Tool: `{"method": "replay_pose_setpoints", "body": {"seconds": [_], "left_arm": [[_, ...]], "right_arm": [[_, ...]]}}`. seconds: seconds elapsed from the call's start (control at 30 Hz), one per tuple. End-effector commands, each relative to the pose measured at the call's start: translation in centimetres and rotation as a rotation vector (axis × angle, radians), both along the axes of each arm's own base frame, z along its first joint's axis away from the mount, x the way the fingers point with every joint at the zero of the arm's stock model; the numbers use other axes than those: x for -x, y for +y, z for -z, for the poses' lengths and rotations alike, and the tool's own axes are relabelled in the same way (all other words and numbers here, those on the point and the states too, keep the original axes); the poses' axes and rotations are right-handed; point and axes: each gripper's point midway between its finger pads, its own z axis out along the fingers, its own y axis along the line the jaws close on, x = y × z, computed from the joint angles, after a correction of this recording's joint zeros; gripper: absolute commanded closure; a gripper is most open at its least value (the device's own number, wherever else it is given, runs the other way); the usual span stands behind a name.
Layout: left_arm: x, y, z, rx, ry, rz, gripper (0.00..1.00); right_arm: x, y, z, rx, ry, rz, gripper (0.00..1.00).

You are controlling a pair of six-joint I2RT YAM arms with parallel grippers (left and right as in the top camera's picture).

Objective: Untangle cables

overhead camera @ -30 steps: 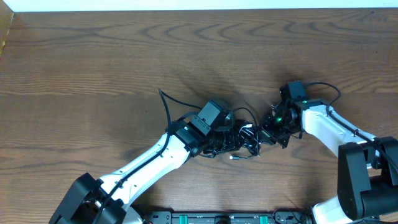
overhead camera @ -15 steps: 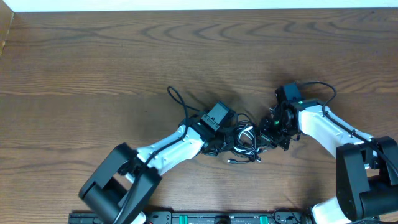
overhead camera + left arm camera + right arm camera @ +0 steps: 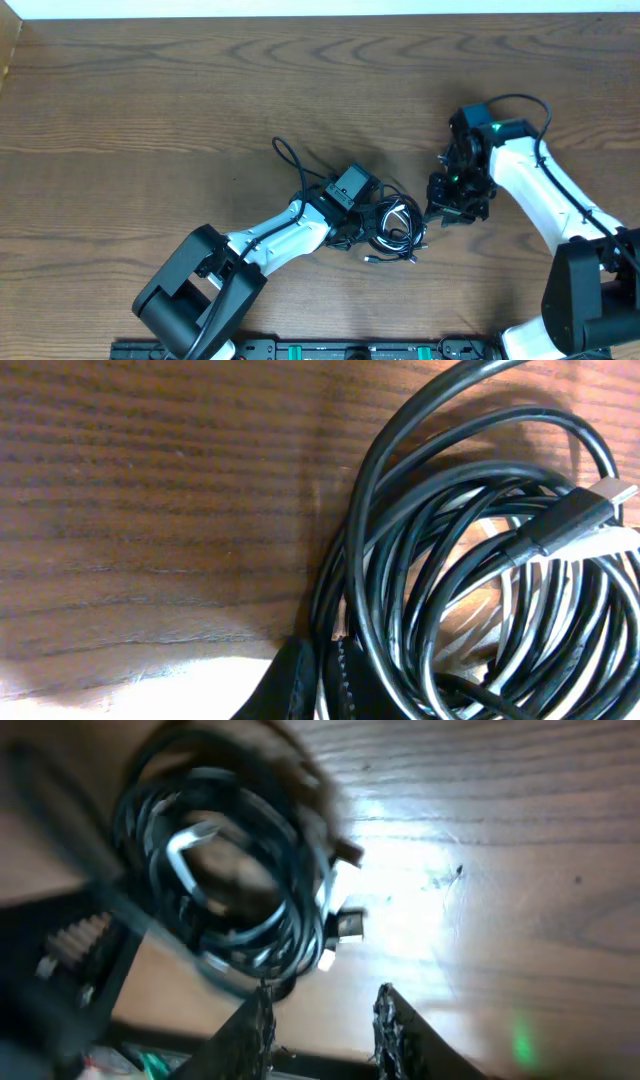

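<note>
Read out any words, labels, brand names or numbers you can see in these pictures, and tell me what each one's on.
No text can be read in any view.
Cables: no printing visible.
Plug: no marking visible.
Black strip with green bits at the bottom edge of the overhead view: too small to read.

The left arm (image 3: pixel 275 235) stretches low from the near edge, up and to the right, with the left gripper (image 3: pixel 358 228) at its tip; its jaws are closed. The right arm (image 3: pixel 530 180) arches inward, wrist bent, and the right gripper (image 3: pixel 442 210) points down-left with its fingers (image 3: pixel 392 1025) spread apart, holding nothing.
</note>
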Motion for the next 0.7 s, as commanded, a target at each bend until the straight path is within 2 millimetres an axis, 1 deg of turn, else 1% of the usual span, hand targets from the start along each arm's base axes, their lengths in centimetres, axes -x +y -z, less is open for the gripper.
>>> {"method": "replay_pose_setpoints", "body": {"seconds": [0.0, 0.13, 0.37, 0.47, 0.5, 0.57, 0.67], "left_arm": [[-1.0, 0.2, -0.2, -0.022, -0.053, 0.035, 0.92], [-1.4, 0.5, -0.2, -0.022, -0.054, 0.025, 0.92], [-1.4, 0.5, -0.2, -0.027, -0.069, 0.057, 0.92], [-1.4, 0.5, -0.2, -0.027, -0.068, 0.056, 0.92], [-1.4, 0.5, -0.2, -0.027, -0.069, 0.056, 0.92], [-1.4, 0.5, -0.2, -0.027, -0.069, 0.056, 0.92], [-1.4, 0.5, -0.2, -0.026, -0.068, 0.056, 0.92]], "right_arm": [[0.5, 1.7, -1.9, -0.125, -0.058, -0.246, 0.69], [1.7, 4.1, -2.6, -0.256, -0.075, -0.396, 0.68], [2.7, 6.6, -2.4, -0.269, -0.108, -0.53, 0.64], [2.7, 8.0, -2.3, -0.277, -0.142, -0.579, 0.64], [2.6, 8.4, -2.2, -0.275, -0.157, -0.598, 0.62], [2.4, 8.7, -1.9, -0.238, -0.18, -0.631, 0.52], [2.1, 8.3, -1.1, -0.129, -0.198, -0.646, 0.52]]}}
